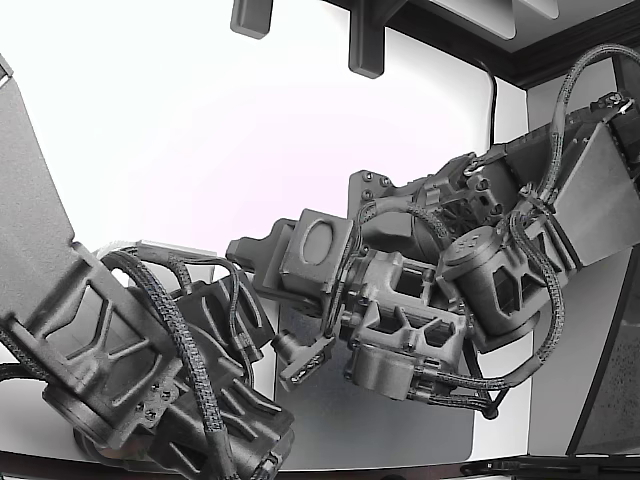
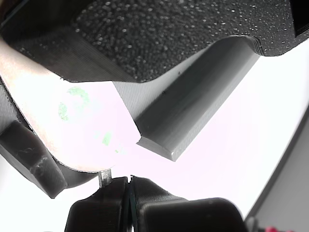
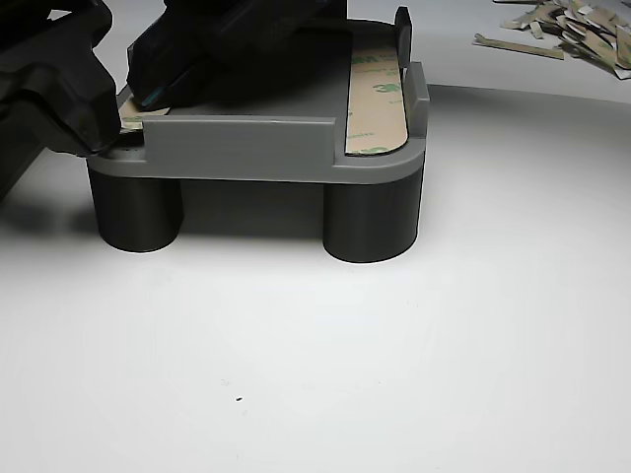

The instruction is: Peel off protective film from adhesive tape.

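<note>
1. The gripper (image 2: 129, 189) sits at the near corner of the grey fixture (image 3: 256, 148). In the wrist view its two dark fingertips (image 2: 149, 195) are pressed together with only a hairline seam between them, and a small pale tab (image 2: 105, 178) stands just beside that seam. Whether the tab is actually pinched I cannot tell.
2. The taped strip (image 2: 82, 121) the gripper works on lies flat in the fixture, pale pink with faint green print. Its rounded end faces the fingertips and its length runs away from them, under the dark holder (image 2: 174, 34) above it.
3. In the other view this same corner is on that view's left, where a sliver of film (image 3: 131, 122) shows between the dark arm parts (image 3: 59, 89).
4. A second strip (image 3: 376, 99) lies along the fixture's far side, on that view's right, well apart from the gripper, its liner on.
5. My judgement: the peel should pull back along the strip's long axis, away from the fixture's edge.
6. Scraps of film (image 3: 567, 34) are heaped on the white table (image 3: 394, 374) beyond.
</note>
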